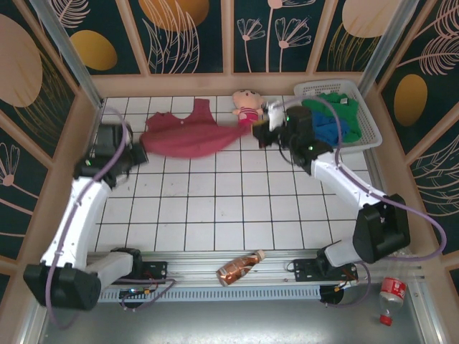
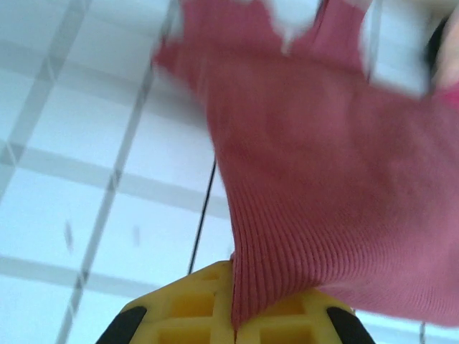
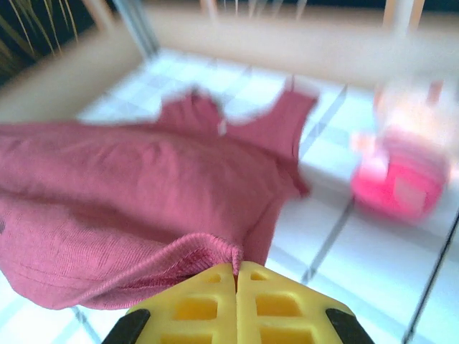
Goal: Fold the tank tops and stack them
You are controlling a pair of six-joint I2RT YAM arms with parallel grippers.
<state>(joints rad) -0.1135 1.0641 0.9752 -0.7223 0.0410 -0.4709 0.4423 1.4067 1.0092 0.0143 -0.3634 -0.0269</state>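
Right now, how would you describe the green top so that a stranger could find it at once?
Look to the far right corner of the table, where a white basket stands. Two tops lie in it; the green top is the farther one, behind the blue top, and it alone bears a small white label.

Pink doll [image 1: 247,106] near white basket [image 1: 371,123]; 1 brown bottle [image 1: 239,266] on rail [image 1: 186,261].

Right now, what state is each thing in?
maroon tank top, unfolded, stretched between both grippers
left gripper, shut on maroon cloth
right gripper, shut on maroon hem
green tank top, bunched in basket
blue tank top, bunched in basket
pink doll, lying beside basket
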